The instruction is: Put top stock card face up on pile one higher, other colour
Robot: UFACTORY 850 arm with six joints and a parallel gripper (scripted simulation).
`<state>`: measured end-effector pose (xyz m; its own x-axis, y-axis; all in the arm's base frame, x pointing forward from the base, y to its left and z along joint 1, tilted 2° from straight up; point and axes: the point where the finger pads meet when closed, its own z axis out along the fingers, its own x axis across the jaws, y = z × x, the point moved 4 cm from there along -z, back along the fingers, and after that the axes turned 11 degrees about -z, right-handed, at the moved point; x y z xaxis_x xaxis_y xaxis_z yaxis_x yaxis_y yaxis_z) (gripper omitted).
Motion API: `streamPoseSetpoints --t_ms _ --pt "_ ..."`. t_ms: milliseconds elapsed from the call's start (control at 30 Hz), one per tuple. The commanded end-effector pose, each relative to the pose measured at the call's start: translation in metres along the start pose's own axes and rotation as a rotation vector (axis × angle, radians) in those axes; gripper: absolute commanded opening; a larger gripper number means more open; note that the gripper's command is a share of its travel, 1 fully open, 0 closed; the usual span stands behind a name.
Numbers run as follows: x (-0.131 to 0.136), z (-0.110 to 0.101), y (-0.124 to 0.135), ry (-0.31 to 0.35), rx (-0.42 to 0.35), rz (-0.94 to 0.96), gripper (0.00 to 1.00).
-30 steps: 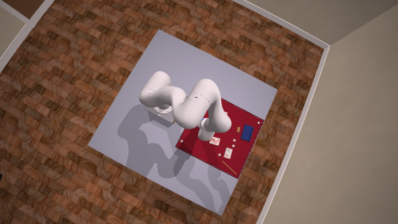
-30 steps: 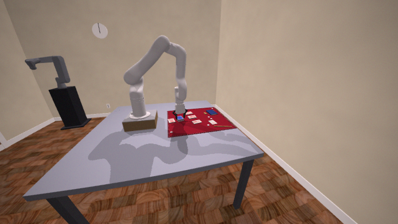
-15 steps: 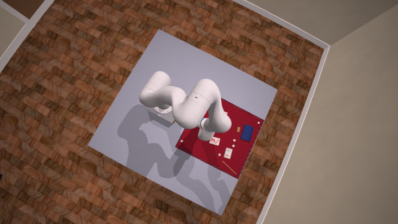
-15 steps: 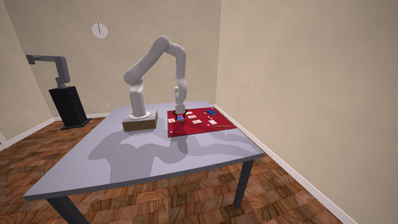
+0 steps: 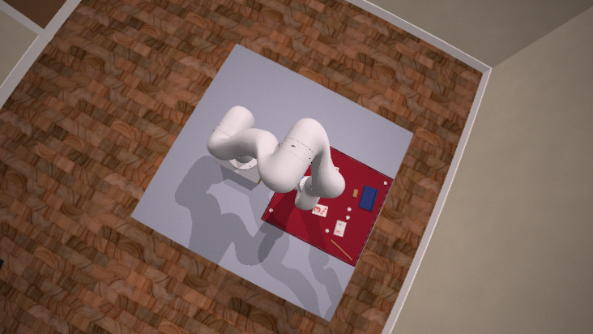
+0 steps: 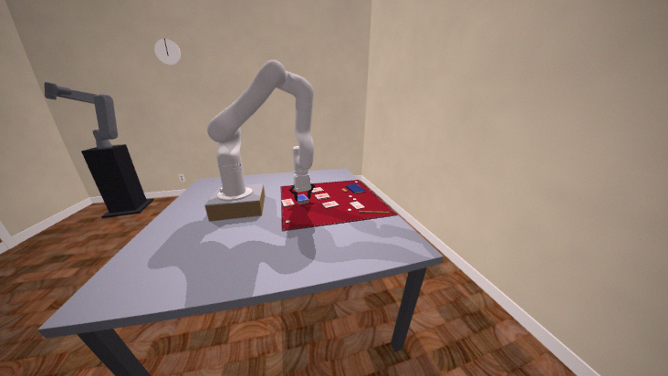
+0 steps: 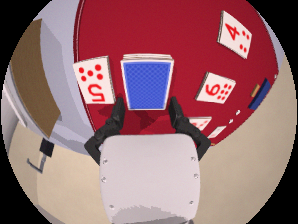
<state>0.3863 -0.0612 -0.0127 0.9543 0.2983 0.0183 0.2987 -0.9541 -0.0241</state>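
Observation:
The face-down stock [image 7: 147, 83] is a blue-backed deck on the red card cloth [image 7: 166, 16]; it also shows in the exterior view [image 6: 302, 200]. My gripper [image 7: 146, 102] is open and empty, with its two black fingertips flanking the near edge of the stock. I cannot tell whether they touch it. A red 5 [image 7: 92, 82] lies face up just left of the stock. A red 6 [image 7: 216, 88] lies to its right and a red 4 [image 7: 234, 32] farther off. A red 3 [image 5: 319, 210] shows from above. The arm hides the stock in the top view.
A blue box [image 5: 368, 198], a small brown block [image 5: 355, 192], a pencil [image 5: 341, 249], another face-up card [image 5: 339, 227] and several small white tokens lie on the cloth. The arm's tan base block [image 6: 234, 207] stands left of the cloth. The cloth's far side runs near the table edge.

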Motion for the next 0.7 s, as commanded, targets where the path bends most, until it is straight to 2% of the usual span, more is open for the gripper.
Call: streamPoseSetpoints --t_ms 0,233,267,667 --pt "0.0006 -0.0003 0.0004 0.001 -0.001 0.0 0.86" --pt "0.0006 -0.0003 0.0004 0.001 -0.001 0.0 0.86" --pt "0.0006 -0.0003 0.0004 0.001 -0.001 0.0 0.74" --pt "0.0006 -0.0003 0.0004 0.001 -0.001 0.0 0.74"
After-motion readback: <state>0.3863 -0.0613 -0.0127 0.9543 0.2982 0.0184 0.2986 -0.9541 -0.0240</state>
